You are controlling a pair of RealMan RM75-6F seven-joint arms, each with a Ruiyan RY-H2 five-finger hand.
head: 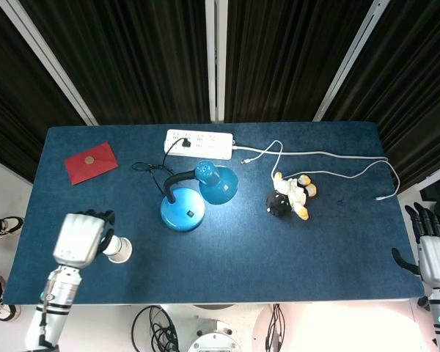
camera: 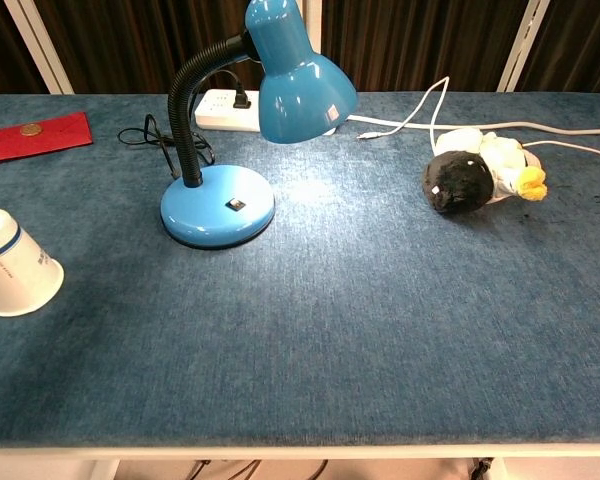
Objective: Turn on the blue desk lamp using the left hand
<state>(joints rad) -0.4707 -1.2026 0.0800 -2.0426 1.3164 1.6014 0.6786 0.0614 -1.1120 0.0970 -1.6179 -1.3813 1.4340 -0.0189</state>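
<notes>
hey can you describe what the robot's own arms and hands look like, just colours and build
The left hand has a boxy silver-grey back with black fingers, on a slim pale forearm with dark bands at the wrist. The right hand, at the frame's right edge, matches it: a light grey back, black fingers and a whitish forearm. No sleeves or loose cables are visible on either.

The left hand (head: 79,237) appears only from above and covers part of a white cup (head: 118,248); whether its fingers touch the cup cannot be told. The chest view cuts that cup at the left edge. The right hand (head: 432,253) sits at the right border, its fingers partly cut off. The lamp's (camera: 242,120) bulb is hidden inside its shade.
</notes>
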